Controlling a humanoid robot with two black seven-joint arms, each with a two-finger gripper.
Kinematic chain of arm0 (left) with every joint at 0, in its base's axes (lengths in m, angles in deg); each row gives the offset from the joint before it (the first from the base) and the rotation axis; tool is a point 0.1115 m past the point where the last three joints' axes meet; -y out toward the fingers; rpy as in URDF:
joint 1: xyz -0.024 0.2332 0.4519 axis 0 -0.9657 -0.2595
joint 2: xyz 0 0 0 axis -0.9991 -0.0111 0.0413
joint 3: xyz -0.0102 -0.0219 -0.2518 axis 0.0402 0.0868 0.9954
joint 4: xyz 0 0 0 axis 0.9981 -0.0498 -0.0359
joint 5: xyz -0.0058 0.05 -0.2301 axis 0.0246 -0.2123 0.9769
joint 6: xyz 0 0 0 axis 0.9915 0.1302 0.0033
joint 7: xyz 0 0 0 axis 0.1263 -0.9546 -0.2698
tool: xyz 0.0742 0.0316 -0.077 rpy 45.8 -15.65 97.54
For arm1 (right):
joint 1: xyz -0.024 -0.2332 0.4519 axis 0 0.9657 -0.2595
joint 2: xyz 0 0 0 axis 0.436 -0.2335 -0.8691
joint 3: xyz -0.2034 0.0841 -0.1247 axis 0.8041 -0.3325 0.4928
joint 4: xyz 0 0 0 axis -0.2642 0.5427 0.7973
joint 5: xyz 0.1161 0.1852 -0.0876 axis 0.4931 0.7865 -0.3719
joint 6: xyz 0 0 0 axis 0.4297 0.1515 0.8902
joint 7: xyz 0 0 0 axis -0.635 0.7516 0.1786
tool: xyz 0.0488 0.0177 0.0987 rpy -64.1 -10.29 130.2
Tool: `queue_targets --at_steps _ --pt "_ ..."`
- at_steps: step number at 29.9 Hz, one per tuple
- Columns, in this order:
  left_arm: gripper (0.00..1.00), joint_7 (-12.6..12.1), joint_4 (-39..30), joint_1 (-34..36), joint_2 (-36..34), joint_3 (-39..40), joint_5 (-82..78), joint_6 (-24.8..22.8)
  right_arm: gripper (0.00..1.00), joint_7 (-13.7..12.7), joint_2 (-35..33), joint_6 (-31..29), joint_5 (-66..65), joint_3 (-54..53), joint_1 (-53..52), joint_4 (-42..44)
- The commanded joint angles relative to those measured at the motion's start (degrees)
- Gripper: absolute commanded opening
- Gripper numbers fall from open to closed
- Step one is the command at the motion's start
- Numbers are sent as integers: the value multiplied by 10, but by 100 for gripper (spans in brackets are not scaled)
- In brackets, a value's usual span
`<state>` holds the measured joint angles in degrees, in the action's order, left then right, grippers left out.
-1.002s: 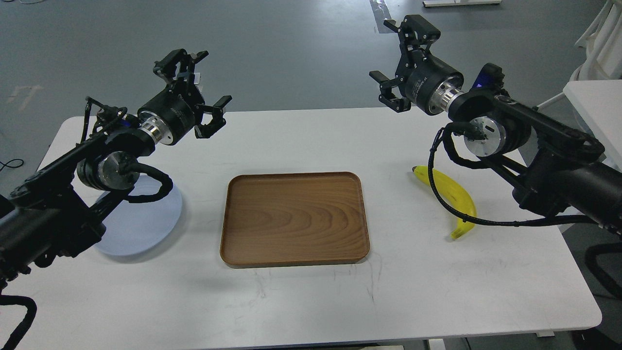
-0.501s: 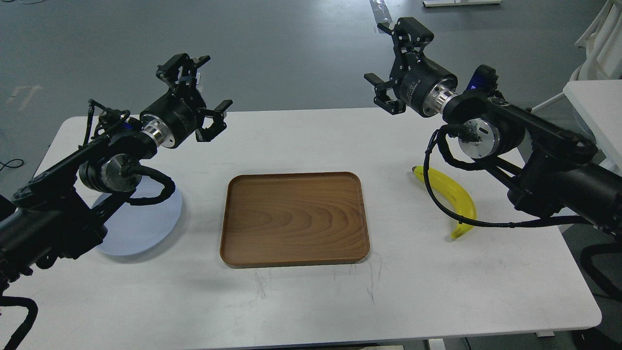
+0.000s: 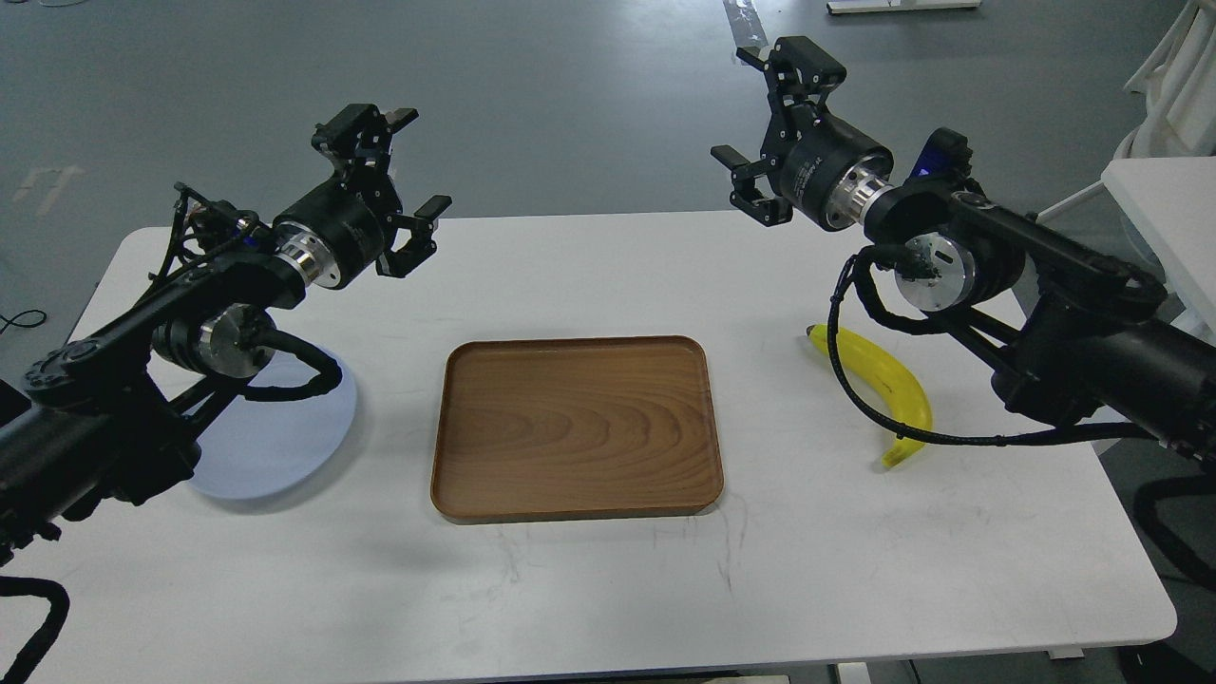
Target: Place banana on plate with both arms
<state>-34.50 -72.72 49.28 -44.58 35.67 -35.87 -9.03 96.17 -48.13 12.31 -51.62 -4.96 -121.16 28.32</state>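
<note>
The yellow banana [image 3: 888,383] lies on the white table at the right, partly crossed by a black cable of my right arm. The pale blue plate [image 3: 280,439] lies on the table at the left, partly hidden under my left arm. My left gripper [image 3: 399,176] is open and empty, raised above the table's far left, well away from the plate. My right gripper [image 3: 765,128] is open and empty, raised above the table's far edge, up and left of the banana.
A brown wooden tray [image 3: 576,426] with rounded corners lies empty in the table's middle, between plate and banana. The white table [image 3: 608,589] ends at the front and right edges. Another white table [image 3: 1164,204] and a chair stand at the far right.
My right gripper has shifted slightly left and down. My left gripper has swung slightly away from me, its wrist turning. Banana, plate and tray have not moved.
</note>
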Motion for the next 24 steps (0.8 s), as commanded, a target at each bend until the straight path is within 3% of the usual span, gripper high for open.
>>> queue_targets --at_steps 1,5,11,18,24 --pt "98 1 -6 0 0 0 -174 58 100 1 -1 1 0 4 1 1" --pt "98 1 -42 -8 -30 -2 -327 84 100 1 -6 2 0 4 2 0" --pt "98 -7 -114 -3 -121 -73 -388 90 100 1 -8 2 0 4 3 0" --pt "98 -14 -132 -12 -189 -106 -486 91 100 1 -8 3 0 4 5 -1" --pt "98 -6 -133 -39 -211 -172 -536 168 100 2 -10 3 -1 4 6 -1"
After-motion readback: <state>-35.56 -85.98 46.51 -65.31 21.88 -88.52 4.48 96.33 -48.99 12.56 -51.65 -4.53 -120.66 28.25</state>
